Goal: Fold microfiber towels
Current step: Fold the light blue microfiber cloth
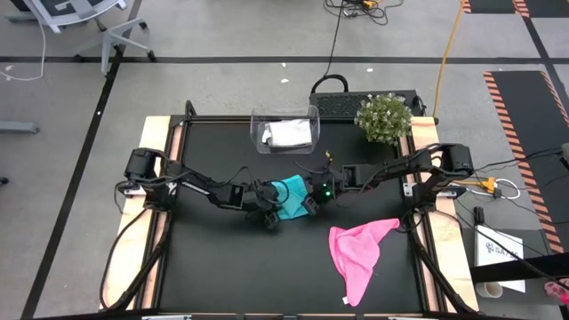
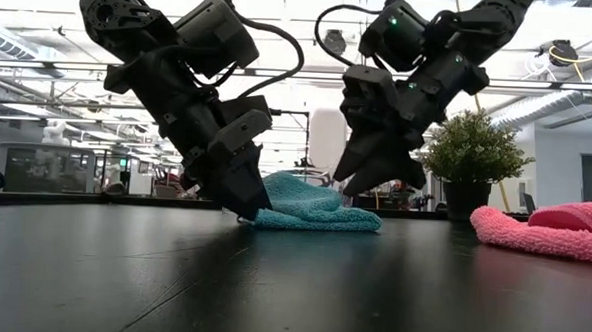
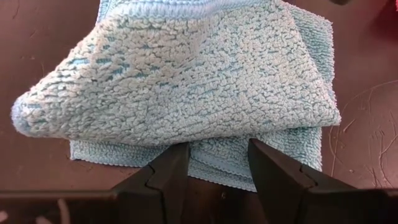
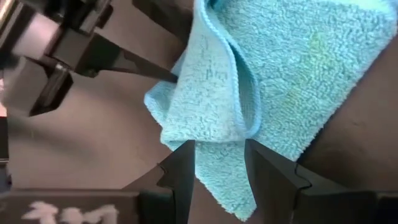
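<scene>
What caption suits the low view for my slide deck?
Both grippers, left and right, pinch opposite edges of the teal towel; pink towel waits aside.

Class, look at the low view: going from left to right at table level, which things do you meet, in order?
left gripper → teal towel → right gripper → potted plant → pink towel
</scene>
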`<action>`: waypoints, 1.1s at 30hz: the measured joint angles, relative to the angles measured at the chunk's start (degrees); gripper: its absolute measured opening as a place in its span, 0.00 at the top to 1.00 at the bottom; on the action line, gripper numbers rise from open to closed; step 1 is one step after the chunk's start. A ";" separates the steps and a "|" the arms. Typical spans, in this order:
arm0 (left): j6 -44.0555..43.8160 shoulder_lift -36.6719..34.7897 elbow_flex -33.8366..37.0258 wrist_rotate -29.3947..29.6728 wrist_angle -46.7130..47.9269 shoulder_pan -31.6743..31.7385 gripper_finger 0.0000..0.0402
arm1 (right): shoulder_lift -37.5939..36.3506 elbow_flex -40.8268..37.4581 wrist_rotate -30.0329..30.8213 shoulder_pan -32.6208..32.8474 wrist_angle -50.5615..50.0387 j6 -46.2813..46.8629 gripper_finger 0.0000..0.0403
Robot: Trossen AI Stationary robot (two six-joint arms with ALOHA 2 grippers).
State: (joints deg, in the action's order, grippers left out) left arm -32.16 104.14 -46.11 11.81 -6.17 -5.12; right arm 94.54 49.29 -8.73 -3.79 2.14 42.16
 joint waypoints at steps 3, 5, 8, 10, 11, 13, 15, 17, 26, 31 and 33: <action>-0.02 0.00 0.00 0.00 0.00 0.02 0.57 | 0.00 -0.10 1.48 0.00 -0.16 -0.68 0.68; -0.04 0.00 0.00 0.00 0.02 0.02 0.57 | 0.06 -0.10 1.83 -0.04 0.05 -0.82 0.68; -0.12 0.00 0.00 0.02 0.02 0.02 0.57 | 0.73 -0.10 2.86 -0.02 0.06 -1.21 0.68; -0.55 0.00 0.00 0.02 0.24 0.02 0.57 | 1.64 -0.10 2.72 -0.23 2.58 -1.01 0.68; -0.57 0.00 0.00 0.02 0.31 0.02 0.57 | 2.02 -0.10 2.69 -0.28 3.62 -0.82 0.68; -0.66 0.00 0.00 0.03 0.40 0.00 0.57 | 2.90 -0.10 2.74 -0.31 5.79 -0.82 0.68; -0.89 0.00 0.02 0.02 0.41 0.02 0.57 | 3.80 -0.08 2.70 -0.27 6.95 -0.53 0.68; -0.97 0.00 0.00 0.04 0.49 0.02 0.57 | 4.55 -0.08 2.49 -0.24 6.77 -0.22 0.68; -1.14 0.00 0.00 0.04 0.48 0.02 0.57 | 4.83 -0.08 2.64 -0.67 6.74 0.89 0.80; -1.16 0.00 0.00 0.04 0.52 0.02 0.57 | 2.28 -0.08 1.19 -1.54 5.95 -0.05 0.98; -1.20 0.00 0.00 -0.01 0.57 0.02 0.57 | 0.33 -0.08 1.19 -2.25 4.06 -0.78 0.98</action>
State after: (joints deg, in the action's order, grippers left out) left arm -33.36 104.14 -46.11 11.80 -5.61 -5.10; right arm 94.87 49.21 -7.53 -6.04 6.20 41.38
